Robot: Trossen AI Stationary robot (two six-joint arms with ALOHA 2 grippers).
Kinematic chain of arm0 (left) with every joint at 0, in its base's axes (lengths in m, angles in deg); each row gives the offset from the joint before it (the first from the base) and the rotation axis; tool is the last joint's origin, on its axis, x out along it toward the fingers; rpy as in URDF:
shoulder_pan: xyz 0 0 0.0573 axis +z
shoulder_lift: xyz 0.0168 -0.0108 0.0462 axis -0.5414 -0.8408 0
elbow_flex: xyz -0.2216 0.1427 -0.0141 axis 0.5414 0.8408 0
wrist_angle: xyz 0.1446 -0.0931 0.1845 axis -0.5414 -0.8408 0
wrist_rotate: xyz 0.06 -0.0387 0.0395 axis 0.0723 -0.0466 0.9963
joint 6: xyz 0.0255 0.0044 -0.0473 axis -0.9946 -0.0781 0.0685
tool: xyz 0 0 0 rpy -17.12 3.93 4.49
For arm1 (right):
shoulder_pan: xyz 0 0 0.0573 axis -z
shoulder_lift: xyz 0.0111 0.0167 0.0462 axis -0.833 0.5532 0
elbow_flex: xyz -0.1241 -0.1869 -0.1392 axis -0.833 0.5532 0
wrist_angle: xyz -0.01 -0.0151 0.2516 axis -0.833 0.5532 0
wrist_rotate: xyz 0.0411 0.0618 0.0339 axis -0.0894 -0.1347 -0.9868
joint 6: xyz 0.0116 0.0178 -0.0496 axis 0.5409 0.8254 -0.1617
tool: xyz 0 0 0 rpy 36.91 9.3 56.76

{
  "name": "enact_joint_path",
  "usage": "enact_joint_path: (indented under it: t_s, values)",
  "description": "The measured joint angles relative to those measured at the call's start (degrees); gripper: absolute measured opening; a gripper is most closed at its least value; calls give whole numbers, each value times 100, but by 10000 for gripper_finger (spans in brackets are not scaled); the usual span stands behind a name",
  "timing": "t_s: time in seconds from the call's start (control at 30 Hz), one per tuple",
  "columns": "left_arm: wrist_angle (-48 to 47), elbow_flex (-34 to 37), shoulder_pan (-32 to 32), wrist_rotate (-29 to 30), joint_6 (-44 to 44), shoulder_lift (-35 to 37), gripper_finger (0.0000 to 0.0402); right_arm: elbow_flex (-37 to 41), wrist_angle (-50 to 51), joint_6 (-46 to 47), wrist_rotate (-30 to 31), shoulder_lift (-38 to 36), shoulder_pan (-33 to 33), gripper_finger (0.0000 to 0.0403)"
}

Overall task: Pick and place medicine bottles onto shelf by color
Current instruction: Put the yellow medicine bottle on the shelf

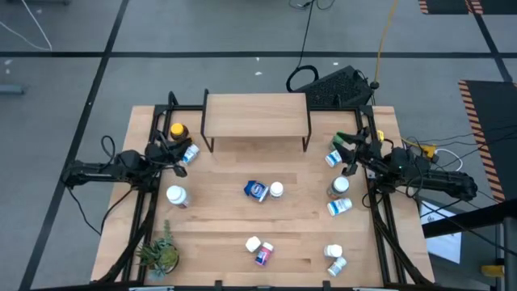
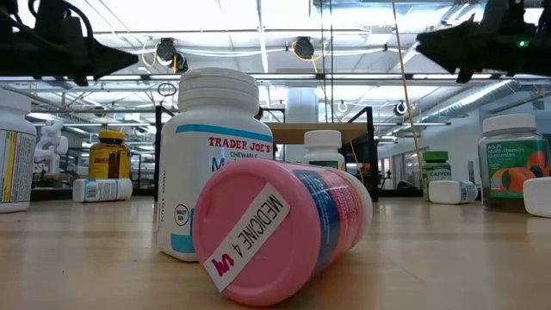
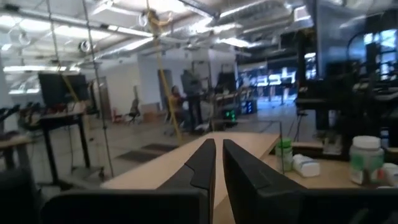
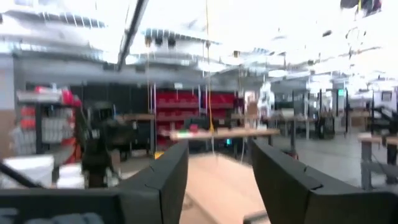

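The shelf [image 1: 256,113], a light-wood board on black legs, stands at the table's far middle with nothing on it. Medicine bottles lie scattered: an amber yellow-capped one [image 1: 178,131] and a white one [image 1: 190,153] at far left, a blue one [image 1: 256,191] in the middle, a pink one [image 2: 275,232] on its side beside a white upright one [image 2: 215,164] near the front, and several white ones [image 1: 340,207] at the right. My left gripper [image 3: 219,165] is shut and hangs in the air at the left side. My right gripper [image 4: 217,168] is open with nothing in it, in the air at the right side.
A small green potted plant [image 1: 159,255] stands at the near left corner. Black frame rails [image 1: 145,202] run along both sides of the table. Bare wood lies between the shelf and the middle bottles.
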Motion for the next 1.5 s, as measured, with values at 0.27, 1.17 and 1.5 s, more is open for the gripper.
enact_joint_path:
  t_s: [0.27,1.17,1.5]
  values:
    - [-189,0,0,44,508,-1,31,0,-316,-86,-6,203,0,176]
    - [-4148,-2933,87,1110,3866,-2991,213,-1228,-681,1328,-1059,1975,-1009,176]
    - [-6005,-3339,784,1254,5069,-3313,237,-1237,-649,769,-563,2014,-1023,176]
